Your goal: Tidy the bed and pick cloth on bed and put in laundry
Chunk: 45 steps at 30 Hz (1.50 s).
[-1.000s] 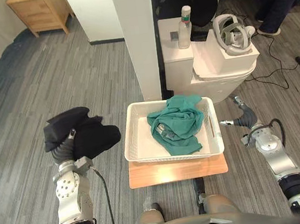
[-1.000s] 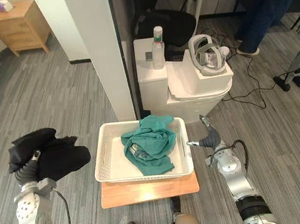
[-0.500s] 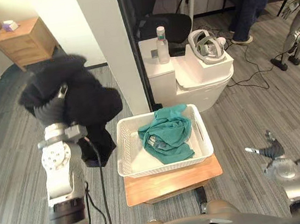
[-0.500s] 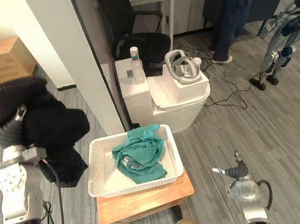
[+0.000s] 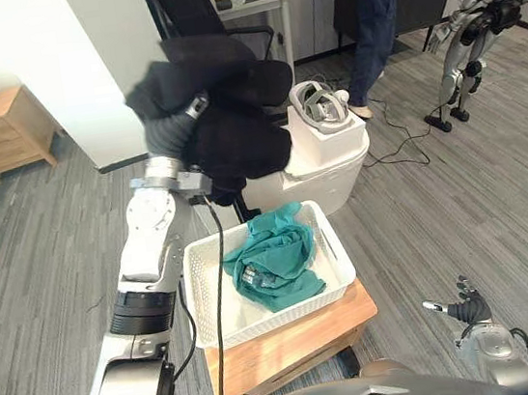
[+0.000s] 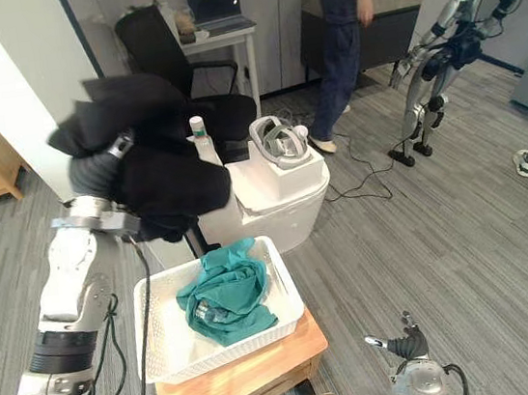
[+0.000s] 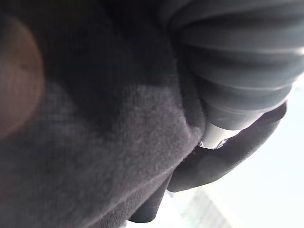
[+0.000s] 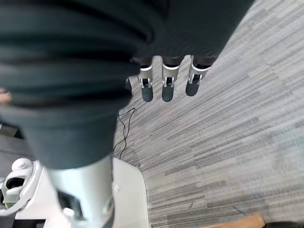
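Soft, light black cloth (image 5: 235, 128), best gripped bunched, is draping over the left hand (image 5: 175, 131) at the basket's (image 5: 289, 313) twelve o'clock; the hand is gripping it. The right hand (image 5: 468, 307) is dangling slack and empty.

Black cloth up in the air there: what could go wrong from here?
The black cloth is bunched around the raised left hand, high and seemingly behind the white basket; released now, it might miss the basket. It also hangs close to the bottle on the white unit and could knock it over. A fold may also snag on the hand.
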{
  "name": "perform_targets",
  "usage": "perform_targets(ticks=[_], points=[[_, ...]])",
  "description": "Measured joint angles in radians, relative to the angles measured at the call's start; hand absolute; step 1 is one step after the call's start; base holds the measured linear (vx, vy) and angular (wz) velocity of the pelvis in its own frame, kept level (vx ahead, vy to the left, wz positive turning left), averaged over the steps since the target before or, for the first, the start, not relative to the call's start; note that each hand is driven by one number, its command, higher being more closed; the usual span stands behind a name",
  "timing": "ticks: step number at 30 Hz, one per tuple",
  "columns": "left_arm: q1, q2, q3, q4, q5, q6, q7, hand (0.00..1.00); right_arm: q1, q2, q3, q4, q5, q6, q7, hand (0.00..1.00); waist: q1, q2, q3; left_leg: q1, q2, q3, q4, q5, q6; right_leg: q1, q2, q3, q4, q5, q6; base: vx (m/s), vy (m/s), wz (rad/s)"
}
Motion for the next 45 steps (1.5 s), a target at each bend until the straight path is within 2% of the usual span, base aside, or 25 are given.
perform_targets(ticks=[4,10,17,20,22,23,25,26,29,31,32,34,35,37,39,42,45], points=[[0.066,-0.084,-0.034,0.034,0.033,0.021,-0.023,1.00,0.013,0.004,0.001,0.007,-0.002,-0.032,-0.010,0.00,-0.004,-0.001,0.001,0.014,-0.002,0.010,-0.001,0.000,0.002,0.008,0.001,0.011,0.000,0.000,0.000,0.02,0.016,-0.06],[0.085,-0.101,-0.051,0.043,0.072,0.041,-0.031,1.00,0.014,0.005,0.022,0.014,-0.003,-0.061,-0.019,0.00,0.000,-0.008,0.004,0.025,-0.006,0.008,-0.003,-0.007,0.002,0.017,-0.001,0.015,0.000,-0.001,0.002,-0.01,-0.003,0.01],[0.097,-0.115,-0.063,0.027,0.050,0.065,-0.065,1.00,0.007,0.004,0.033,0.053,-0.002,-0.061,-0.024,0.00,0.001,-0.008,0.005,0.003,-0.007,-0.020,-0.009,-0.006,-0.002,0.006,-0.006,-0.005,0.000,-0.017,0.008,0.00,-0.030,0.09],[0.164,-0.135,-0.101,-0.017,0.023,0.098,-0.102,1.00,-0.007,0.004,0.032,0.079,-0.001,-0.060,-0.036,0.00,0.003,-0.007,0.005,0.000,-0.007,-0.025,-0.010,0.001,0.007,0.006,-0.006,-0.013,0.000,-0.016,0.009,0.02,0.003,0.04],[0.213,-0.162,-0.129,-0.031,0.005,0.143,-0.115,1.00,-0.014,0.007,0.033,0.086,-0.001,-0.058,-0.038,0.00,0.003,-0.007,0.005,0.004,-0.010,-0.027,-0.011,0.001,0.008,0.008,-0.008,-0.014,0.000,-0.016,0.009,0.01,0.007,0.03],[0.266,-0.181,-0.162,-0.030,0.010,0.185,-0.119,1.00,-0.021,0.016,0.032,0.087,-0.001,-0.053,-0.038,0.00,0.004,-0.008,0.005,0.007,-0.013,-0.027,-0.012,0.001,0.008,0.011,-0.011,-0.014,0.000,-0.016,0.009,0.00,0.000,0.00],[0.297,-0.191,-0.181,-0.026,0.011,0.211,-0.117,1.00,-0.021,0.027,0.033,0.088,-0.001,-0.051,-0.037,0.00,0.004,-0.010,0.006,0.007,-0.015,-0.028,-0.012,0.001,0.008,0.011,-0.013,-0.014,0.000,-0.015,0.010,-0.02,-0.004,0.03],[0.322,-0.193,-0.202,0.015,0.014,0.238,-0.092,1.00,-0.021,0.039,0.040,0.090,-0.002,-0.049,-0.036,0.00,0.003,-0.011,0.012,0.011,-0.018,-0.031,-0.015,0.000,0.009,0.017,-0.017,-0.020,0.000,-0.017,0.013,-0.04,-0.014,0.08],[0.332,-0.197,-0.205,0.106,0.041,0.239,-0.045,1.00,-0.023,0.040,0.055,0.090,-0.001,-0.049,-0.034,0.00,0.001,-0.013,0.026,0.010,-0.020,-0.031,-0.014,-0.001,0.013,0.018,-0.022,-0.020,0.000,-0.021,0.018,-0.06,-0.029,0.03],[0.329,-0.199,-0.188,0.230,0.073,0.237,0.025,1.00,-0.036,0.039,0.066,0.089,-0.001,-0.047,-0.033,0.00,-0.001,-0.017,0.055,-0.025,-0.025,-0.027,0.002,-0.010,0.010,-0.013,-0.028,-0.013,0.000,-0.031,0.024,-0.08,-0.049,-0.09],[0.324,-0.200,-0.178,0.263,0.073,0.236,0.042,0.00,-0.042,0.038,0.066,0.089,-0.001,-0.047,-0.033,0.00,-0.003,-0.008,0.067,-0.038,-0.025,-0.027,0.011,-0.012,0.013,-0.022,-0.030,-0.008,0.000,-0.031,0.024,-0.08,-0.056,-0.14],[0.288,-0.212,-0.131,0.383,0.070,0.223,0.117,0.00,-0.078,0.024,0.066,0.089,0.001,-0.049,-0.035,0.00,-0.014,-0.005,0.143,-0.103,-0.028,-0.028,0.048,-0.018,0.022,-0.077,-0.039,0.005,0.005,-0.027,0.030,-0.08,-0.055,-0.12],[0.276,-0.212,-0.118,0.404,0.070,0.213,0.131,0.00,-0.089,0.020,0.066,0.089,0.002,-0.050,-0.036,0.00,-0.014,-0.005,0.164,-0.121,-0.029,-0.028,0.057,-0.019,0.023,-0.098,-0.041,0.009,0.015,-0.027,0.030,-0.08,-0.053,-0.10],[0.217,-0.212,-0.091,0.480,0.068,0.163,0.196,0.00,-0.145,0.005,0.069,0.089,0.012,-0.053,-0.042,0.00,-0.026,-0.008,0.256,-0.174,-0.028,-0.026,0.099,-0.020,0.037,-0.161,-0.043,0.025,0.052,-0.010,0.041,-0.05,-0.049,-0.12],[0.155,-0.212,-0.087,0.531,0.061,0.136,0.241,0.00,-0.180,-0.015,0.080,0.089,0.021,-0.059,-0.052,0.00,-0.028,-0.007,0.302,-0.200,-0.028,-0.022,0.118,-0.022,0.039,-0.188,-0.043,0.029,0.061,0.007,0.034,-0.01,-0.015,-0.14],[0.009,-0.202,-0.060,0.608,-0.048,0.095,0.299,0.00,-0.238,-0.044,0.109,0.083,0.041,-0.072,-0.064,0.00,-0.029,-0.008,0.355,-0.229,-0.027,-0.022,0.139,-0.029,0.045,-0.216,-0.043,0.038,0.074,0.011,0.035,0.00,0.009,-0.05],[-0.108,-0.147,-0.041,0.656,-0.131,0.072,0.309,0.00,-0.274,-0.056,0.132,0.065,0.060,-0.075,-0.068,0.00,-0.029,-0.010,0.387,-0.254,-0.027,-0.024,0.153,-0.033,0.052,-0.234,-0.046,0.043,0.075,0.014,0.040,0.00,0.000,0.00]])
